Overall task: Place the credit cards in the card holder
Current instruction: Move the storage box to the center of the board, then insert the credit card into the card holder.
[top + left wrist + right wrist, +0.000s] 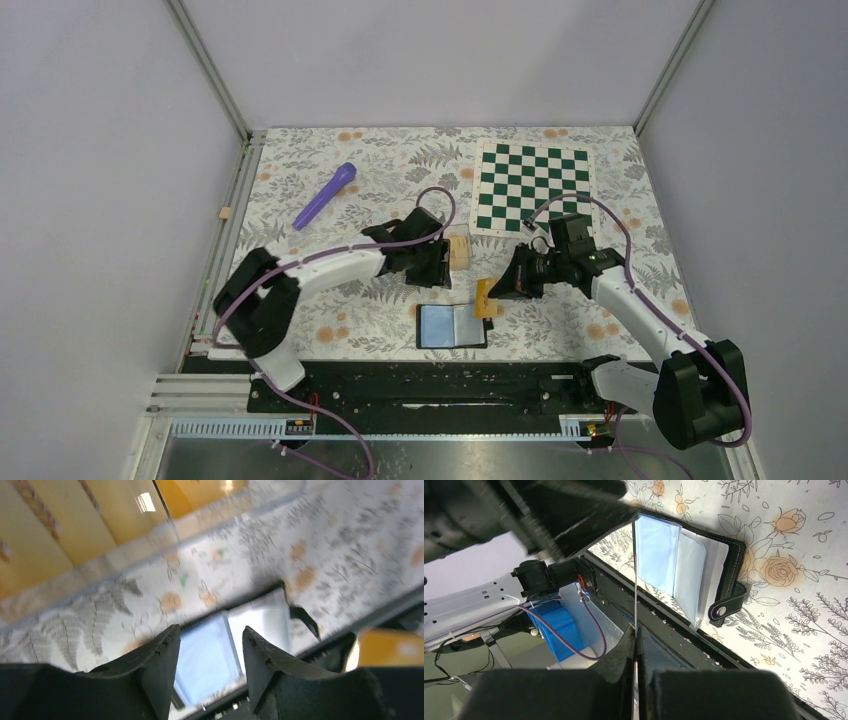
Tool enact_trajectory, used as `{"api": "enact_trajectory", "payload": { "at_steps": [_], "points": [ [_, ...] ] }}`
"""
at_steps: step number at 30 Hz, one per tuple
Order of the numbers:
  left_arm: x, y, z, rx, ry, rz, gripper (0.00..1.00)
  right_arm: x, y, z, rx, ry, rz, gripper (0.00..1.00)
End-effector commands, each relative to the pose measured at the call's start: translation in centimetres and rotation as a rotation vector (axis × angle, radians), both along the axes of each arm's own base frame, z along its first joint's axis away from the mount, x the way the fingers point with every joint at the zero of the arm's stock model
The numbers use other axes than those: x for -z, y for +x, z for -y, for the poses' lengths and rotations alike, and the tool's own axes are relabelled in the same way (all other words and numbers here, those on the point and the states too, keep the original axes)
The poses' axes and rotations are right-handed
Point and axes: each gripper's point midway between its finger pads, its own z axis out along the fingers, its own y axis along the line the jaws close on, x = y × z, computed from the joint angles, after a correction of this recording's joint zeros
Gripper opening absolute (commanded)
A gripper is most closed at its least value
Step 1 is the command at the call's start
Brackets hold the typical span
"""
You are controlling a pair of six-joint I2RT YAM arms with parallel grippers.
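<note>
The small black folding card holder (451,326) is lying open and flat on the floral-print desk (330,320), right by the near edge at about 6 o'clock in the top view. Inside are two glossy grey-blue pockets side by side. There's white stitching round the black border, and a snap tab (724,607) with a silver stud sticks out from one side.

Just off its 1 o'clock corner is one thin orange credit card (485,297), tilted up off the desk. The right jaws are clamped tight on it. From the right wrist camera it's edge-on, just a thin line, so I can't tell if it's touching the holder.

At the holder's 12 o'clock sits a clear plastic box (459,250) with more yellow cards (75,530) inside. The left jaws are at the box's 9 o'clock, parted a moderate way with nothing between them.

Further out, a purple cylinder (325,195) lies at 10 o'clock and a green-and-white chessboard mat (531,187) at 1 o'clock.
</note>
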Motion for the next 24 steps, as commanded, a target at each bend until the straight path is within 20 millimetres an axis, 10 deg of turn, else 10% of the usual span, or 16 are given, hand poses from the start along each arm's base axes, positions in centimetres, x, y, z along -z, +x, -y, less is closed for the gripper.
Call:
{"api": "enact_trajectory", "payload": {
  "at_steps": [1, 10, 24],
  "points": [
    [-5.5, -2.1, -0.1, -0.009, -0.231, 0.021, 0.49, -1.4, 0.6, -0.1, -0.042, 0.013, 0.065, 0.0],
    [-4.0, -6.3, -3.3, -0.139, -0.445, -0.174, 0.51, 0.6, 1.0, -1.1, -0.063, -0.004, 0.049, 0.0],
    [2.8, -7.9, -6.3, -0.23, -0.256, -0.315, 0.45, 6.1, 2.1, -4.6, 0.039, -0.015, -0.004, 0.0]
  ]
}}
